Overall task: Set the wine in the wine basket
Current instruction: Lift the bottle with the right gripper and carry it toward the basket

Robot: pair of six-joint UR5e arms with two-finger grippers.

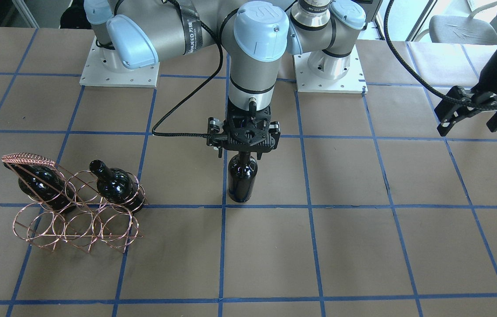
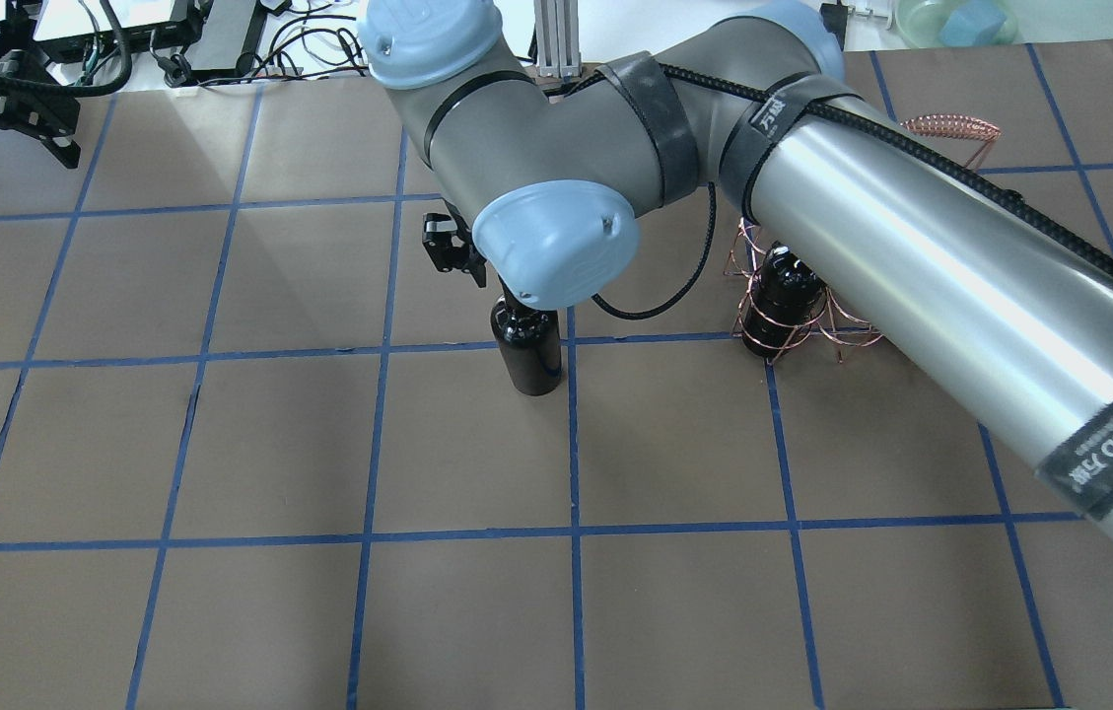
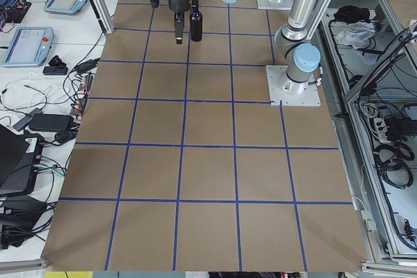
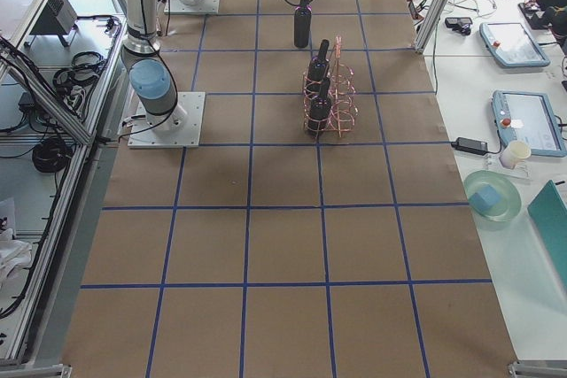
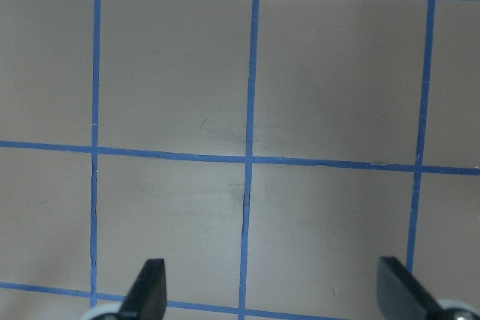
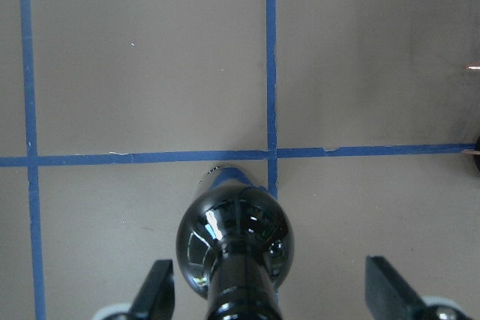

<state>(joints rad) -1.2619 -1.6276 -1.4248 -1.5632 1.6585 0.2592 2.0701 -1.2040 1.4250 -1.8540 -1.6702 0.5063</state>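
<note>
A dark wine bottle (image 1: 242,176) stands upright on the table at a blue line crossing, also in the overhead view (image 2: 528,347). My right gripper (image 1: 244,152) hangs over it. In the right wrist view the gripper (image 6: 274,282) is open, its fingers (image 6: 159,286) wide on both sides of the bottle's neck (image 6: 238,290), not touching it. The copper wire wine basket (image 1: 76,220) stands apart to one side, with two like bottles (image 1: 114,182) in its back row. My left gripper (image 1: 473,112) is open and empty, raised over the table on my left.
The table is brown paper with a blue tape grid (image 1: 310,206). In the overhead view my right arm (image 2: 911,266) covers most of the basket (image 2: 793,325). The two arm bases (image 1: 118,72) sit at the robot's edge of the table.
</note>
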